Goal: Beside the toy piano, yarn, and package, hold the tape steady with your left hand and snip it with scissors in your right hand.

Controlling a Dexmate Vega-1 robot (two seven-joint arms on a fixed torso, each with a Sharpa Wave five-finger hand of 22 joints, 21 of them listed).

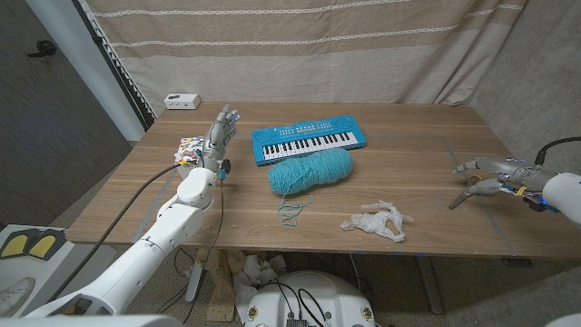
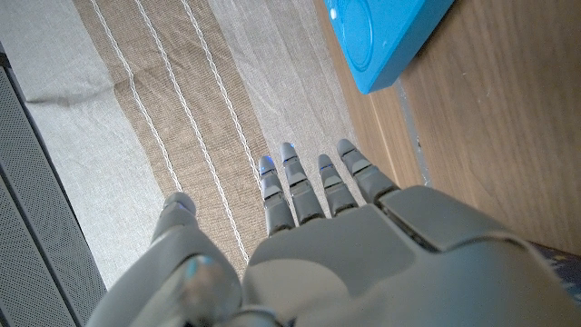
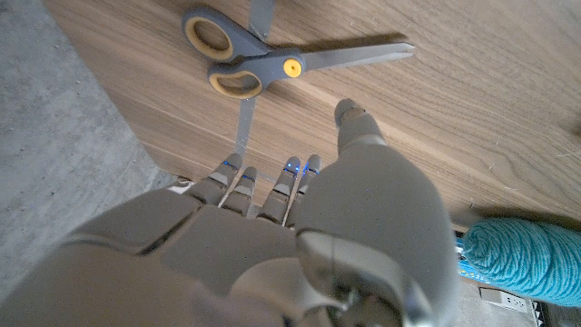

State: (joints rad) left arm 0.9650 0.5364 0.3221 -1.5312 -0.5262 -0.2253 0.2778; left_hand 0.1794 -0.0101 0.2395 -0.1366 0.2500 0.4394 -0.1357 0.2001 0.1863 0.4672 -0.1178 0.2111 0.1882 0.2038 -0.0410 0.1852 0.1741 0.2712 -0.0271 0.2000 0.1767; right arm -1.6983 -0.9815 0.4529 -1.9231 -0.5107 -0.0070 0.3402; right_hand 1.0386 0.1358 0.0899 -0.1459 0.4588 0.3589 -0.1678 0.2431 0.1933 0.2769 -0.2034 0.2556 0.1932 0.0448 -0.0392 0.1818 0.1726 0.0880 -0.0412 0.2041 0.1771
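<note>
Grey-handled scissors [image 3: 263,59] with yellow-lined loops lie closed on the wooden table [image 1: 427,163] near its right edge. The right hand [image 3: 300,209] hovers just beside them, fingers spread, holding nothing. The left hand [image 1: 218,127] is raised, fingers extended, empty, beside the blue toy piano [image 1: 309,141] and teal yarn [image 1: 311,171].

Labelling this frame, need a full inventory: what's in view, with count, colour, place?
toy piano: 1, blue, table's far middle.
yarn: 1 ball, teal, just in front of the piano, loose strand trailing toward the near edge.
package: 1, crumpled clear-white plastic, near edge, right of the strand.
colourful item: 1, multicoloured, by the left hand; cannot tell what it is.
scissors: 1, grey with yellow-lined handles, flat on the table beyond the right hand.
white box: 1, far-left corner.
left hand: open, raised.
right hand: open, above the scissors.
</note>
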